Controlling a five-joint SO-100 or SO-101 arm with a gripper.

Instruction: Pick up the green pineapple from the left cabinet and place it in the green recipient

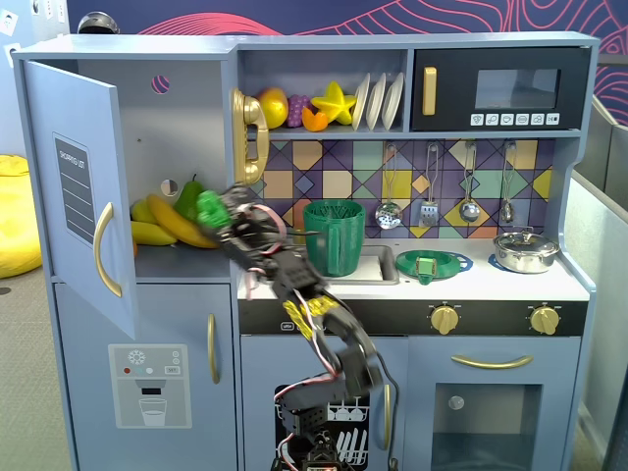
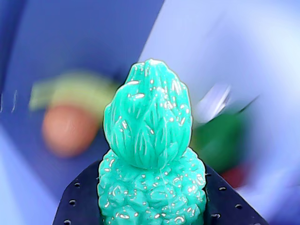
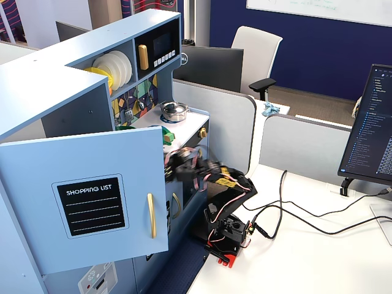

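Note:
My gripper [image 1: 218, 210] is shut on the green pineapple [image 1: 210, 207] at the front of the open left cabinet [image 1: 182, 118], just above its shelf. In the wrist view the pineapple [image 2: 150, 140] fills the centre, crown up, with the black fingers [image 2: 79, 201] pressed on both sides of its body. The green recipient [image 1: 334, 236] stands upright in the sink, to the right of the gripper and apart from it. The cabinet's blue door [image 1: 74, 186] is swung open; in the other fixed view this door [image 3: 92, 196] hides the gripper tip.
Bananas [image 1: 167, 224] and a dark-green pear [image 1: 189, 196] lie in the cabinet behind the pineapple. A flat green strainer dish [image 1: 432, 263] and a metal pot [image 1: 525, 251] sit on the counter. The arm's base [image 3: 229, 236] stands on a white desk with cables.

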